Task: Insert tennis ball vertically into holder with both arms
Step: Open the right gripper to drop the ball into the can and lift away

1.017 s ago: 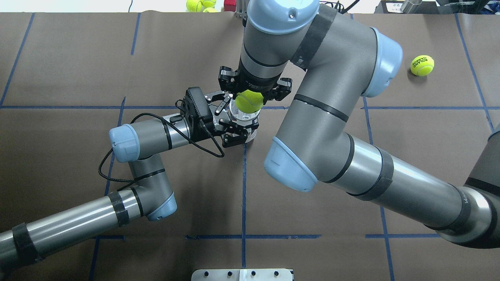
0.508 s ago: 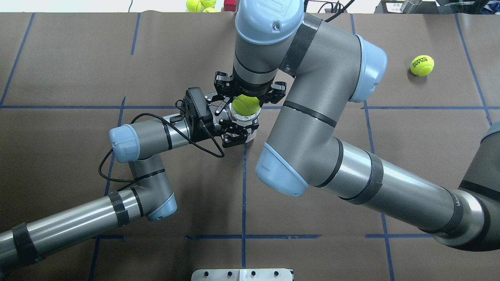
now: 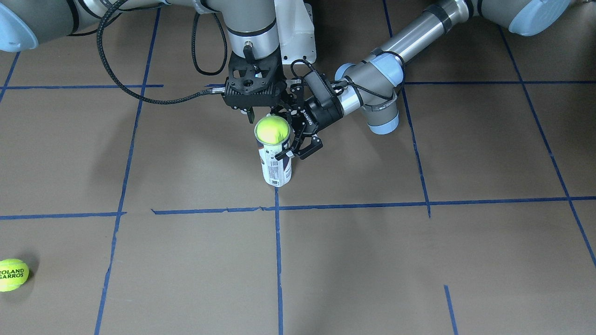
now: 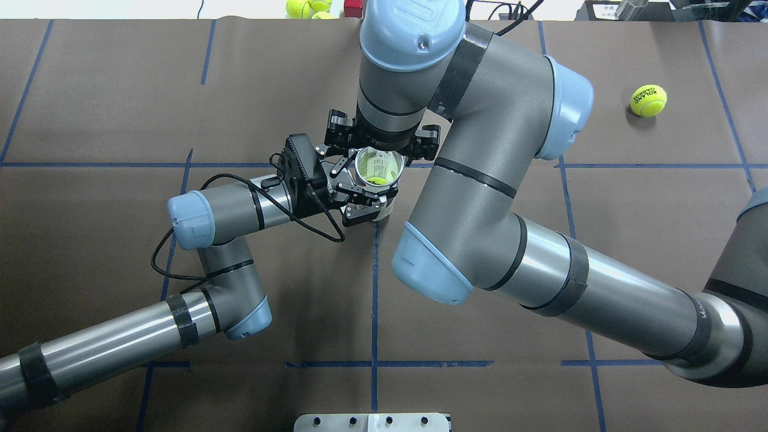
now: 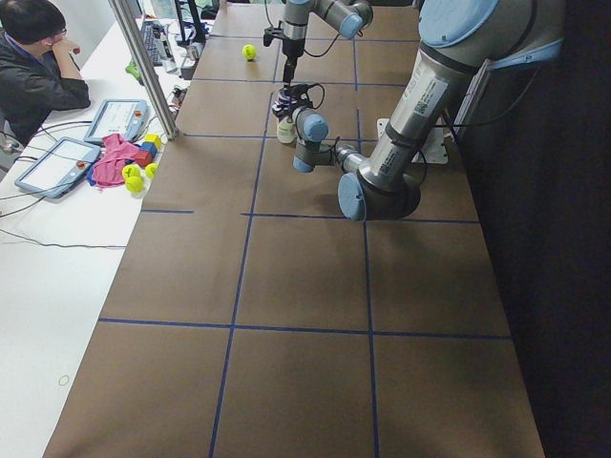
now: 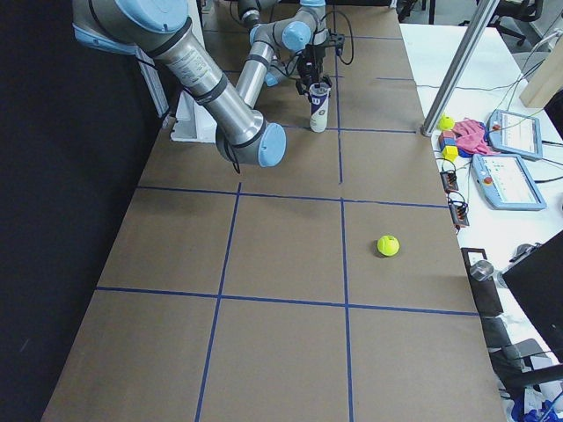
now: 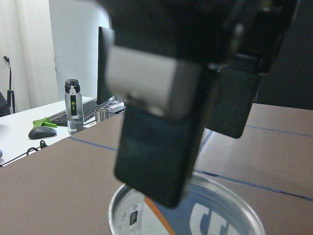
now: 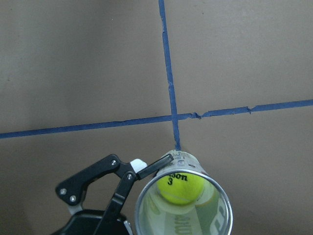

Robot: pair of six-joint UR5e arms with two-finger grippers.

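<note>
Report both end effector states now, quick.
Left end effector: closed on the holder, gripping its side.
Right end effector: open, holding nothing; the tennis ball sits inside the holder.

Brown-covered table (image 4: 90, 90) with blue tape grid (image 4: 374, 300), white desk (image 5: 57, 239) and metal post (image 5: 143, 67) alongside
</note>
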